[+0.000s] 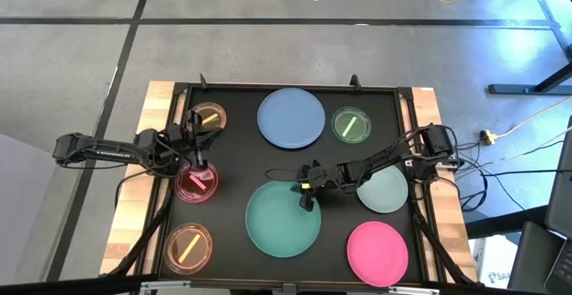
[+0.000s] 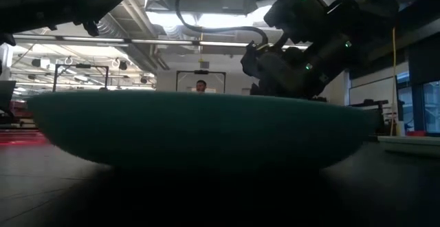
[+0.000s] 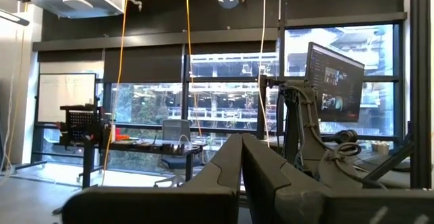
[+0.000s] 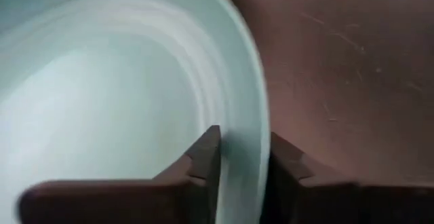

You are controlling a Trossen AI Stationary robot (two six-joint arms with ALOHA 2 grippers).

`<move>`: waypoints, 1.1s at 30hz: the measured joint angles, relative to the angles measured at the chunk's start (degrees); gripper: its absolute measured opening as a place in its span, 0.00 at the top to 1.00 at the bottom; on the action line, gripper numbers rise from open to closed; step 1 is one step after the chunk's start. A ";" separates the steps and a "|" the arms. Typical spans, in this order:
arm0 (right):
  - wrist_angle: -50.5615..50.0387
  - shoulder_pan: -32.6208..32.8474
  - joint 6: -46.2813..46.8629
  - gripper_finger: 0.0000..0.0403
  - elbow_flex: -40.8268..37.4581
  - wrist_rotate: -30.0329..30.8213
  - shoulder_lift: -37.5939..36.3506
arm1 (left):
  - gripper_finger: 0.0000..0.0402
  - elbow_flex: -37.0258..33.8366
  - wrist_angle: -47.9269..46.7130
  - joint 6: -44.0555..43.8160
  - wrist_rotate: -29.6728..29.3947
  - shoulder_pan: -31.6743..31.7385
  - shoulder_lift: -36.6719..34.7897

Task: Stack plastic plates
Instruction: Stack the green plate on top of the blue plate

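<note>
Right gripper straddles the teal plate's rim, ready to lift it for stacking.

The right gripper (image 1: 308, 190) sits at the far-right edge of the teal plate (image 1: 281, 223), which lies flat on the black mat (image 1: 237, 156) at near centre. In the right wrist view one finger (image 4: 203, 153) rests inside the rim and the other outside it, a narrow gap between them; whether they already pinch the rim is hard to judge, though they look slightly apart. The plate's bulk lies to the near-left of this gripper. The left gripper (image 1: 198, 165) hovers between the small red plate (image 1: 196, 183) and the amber plate beyond it at the left, fingers pressed together and empty.
</note>
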 joint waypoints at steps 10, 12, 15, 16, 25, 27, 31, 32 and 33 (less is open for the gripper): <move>-0.22 -1.23 -3.66 0.97 0.02 1.02 -1.20 | 0.98 0.00 -0.04 -1.19 0.00 0.00 0.00; -1.26 -2.13 -4.58 0.96 -0.02 1.10 -2.40 | 0.98 0.00 -0.05 -1.23 -0.01 0.00 0.00; -2.91 -3.65 -6.31 0.97 -0.02 1.49 -4.74 | 0.98 0.00 -0.22 -1.39 -0.02 0.00 0.00; -3.37 -4.29 -6.99 0.98 -0.03 1.47 -5.62 | 0.98 0.00 -0.22 -1.40 -0.02 0.00 0.00; -7.74 -13.47 -11.64 0.99 -0.11 -0.95 -15.57 | 0.98 0.00 -0.24 -1.42 -0.02 0.00 0.00; -8.13 -16.08 -12.50 0.99 -0.11 -1.95 -17.59 | 0.98 0.00 -0.24 -1.42 -0.02 0.00 0.00; -7.86 -21.63 -12.66 0.99 -0.11 -2.61 -20.36 | 0.98 0.00 -0.24 -1.42 -0.02 0.00 0.00; -7.43 -23.14 -12.66 0.98 -0.11 -2.73 -20.83 | 0.98 0.00 -0.22 -1.42 -0.02 -0.02 0.00; -7.21 -24.65 -12.70 0.98 -0.11 -2.93 -21.15 | 0.98 0.00 -0.22 -1.42 -0.02 -0.02 0.00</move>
